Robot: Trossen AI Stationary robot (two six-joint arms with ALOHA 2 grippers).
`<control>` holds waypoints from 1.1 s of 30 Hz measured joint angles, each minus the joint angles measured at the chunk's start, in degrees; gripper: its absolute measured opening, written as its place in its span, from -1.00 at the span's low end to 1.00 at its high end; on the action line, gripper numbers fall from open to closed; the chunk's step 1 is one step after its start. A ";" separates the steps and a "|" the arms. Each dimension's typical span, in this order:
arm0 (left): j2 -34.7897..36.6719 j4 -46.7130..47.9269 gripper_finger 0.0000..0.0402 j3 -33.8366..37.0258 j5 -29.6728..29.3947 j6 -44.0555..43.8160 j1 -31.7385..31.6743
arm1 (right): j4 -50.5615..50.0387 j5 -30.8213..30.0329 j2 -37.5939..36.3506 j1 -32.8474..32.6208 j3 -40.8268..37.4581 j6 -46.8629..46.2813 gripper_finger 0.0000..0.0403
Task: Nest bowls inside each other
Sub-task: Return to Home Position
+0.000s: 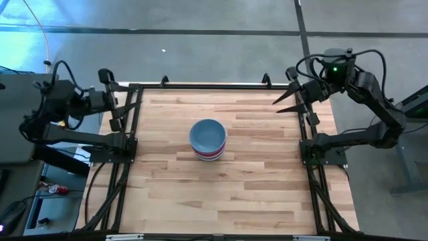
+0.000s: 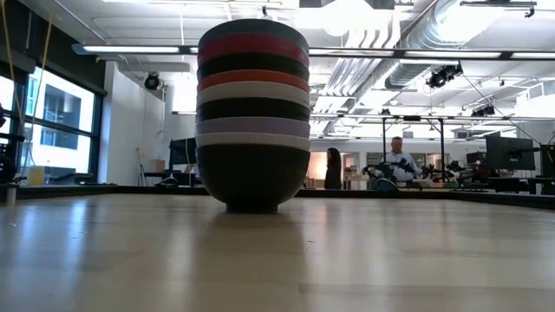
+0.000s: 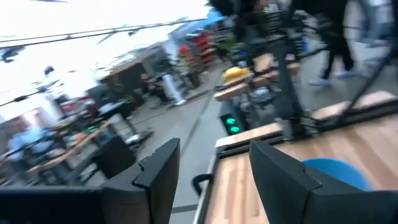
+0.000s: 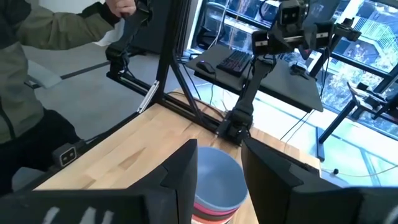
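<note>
1. Bench (image 1: 254, 201): pale wood planks, w/ black frame rails (image 1: 130, 134) along its left + right edges.
2. Room: in the low view you get an open workshop w/ strip lights + ducts overhead and windows on 1 side. 2 people (image 2: 399, 158) are far back. The right wrist view shows 1 person in an olive jacket (image 4: 37, 56) just beside the bench, and a keyboard (image 4: 233, 61) on a desk beyond it.
3. Count: 1 stack (image 1: 208, 142), upright, approx. mid-bench, holds all the bowls. You can count 9 rims in the low view.
   - Top: the light blue bowl (image 1: 207, 132).
   - Between, going down: pink, black, red, white, black, lavender, white.
   - Base: a black bowl (image 2: 252, 173), sitting on the wood.
   - Totals: 3 black, 2 white, 1 each of light blue, pink, red, lavender.
4. Left gripper (image 3: 214, 149): at the bench's left edge, well apart from the stack. Fingers are parted w/ a clear gap; it holds + touches nothing.
5. Right gripper (image 4: 219, 149): at the bench's right edge, toward the far corner, also well apart from the stack. Fingers are spread and it's empty. Its wrist view looks past them to the stack.
</note>
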State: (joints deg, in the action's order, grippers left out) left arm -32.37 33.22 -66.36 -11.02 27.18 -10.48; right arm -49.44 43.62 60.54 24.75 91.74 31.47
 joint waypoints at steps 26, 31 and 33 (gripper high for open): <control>12.71 -31.87 -0.08 39.71 -13.19 -14.78 0.06 | -8.05 0.02 -0.25 -0.02 0.00 0.86 -0.41; 13.65 -34.88 -0.08 44.52 -13.10 -19.40 2.38 | -8.65 0.02 -0.25 -0.02 0.00 1.11 -0.41; 14.21 -35.64 -0.08 46.08 -14.27 -20.42 4.10 | -8.65 0.02 -0.25 -0.02 0.00 1.11 -0.41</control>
State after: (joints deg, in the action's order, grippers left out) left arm -18.16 -2.42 -20.28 -25.30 6.76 -6.38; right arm -58.08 43.64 60.29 24.73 91.74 32.58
